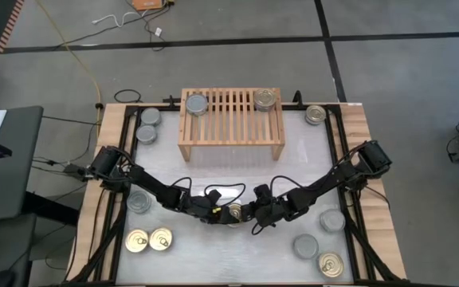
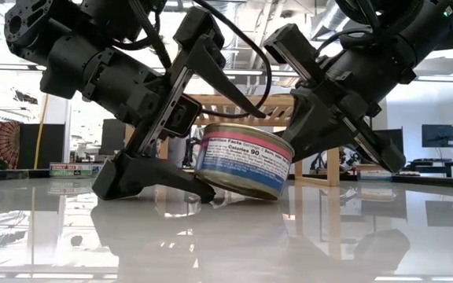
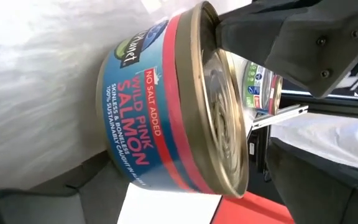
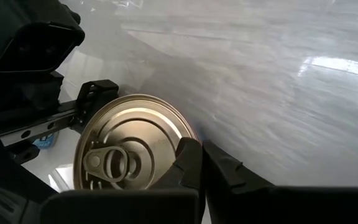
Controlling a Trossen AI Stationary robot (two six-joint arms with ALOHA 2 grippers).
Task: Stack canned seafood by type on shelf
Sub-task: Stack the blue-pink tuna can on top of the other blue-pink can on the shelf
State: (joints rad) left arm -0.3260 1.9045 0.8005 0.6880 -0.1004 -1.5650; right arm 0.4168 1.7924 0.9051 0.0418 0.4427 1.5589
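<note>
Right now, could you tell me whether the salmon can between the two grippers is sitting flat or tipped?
Tipped. In the low view the salmon can leans, its left side raised on the left gripper's finger and its right edge lower.

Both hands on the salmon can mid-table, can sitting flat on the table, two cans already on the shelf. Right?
Not quite: the salmon can isn't flat. The low view shows it tilted, one edge on the table and the other lifted. The rest holds: the left hand and right hand both meet at it mid-table, and the high view shows two cans on the shelf.
</note>
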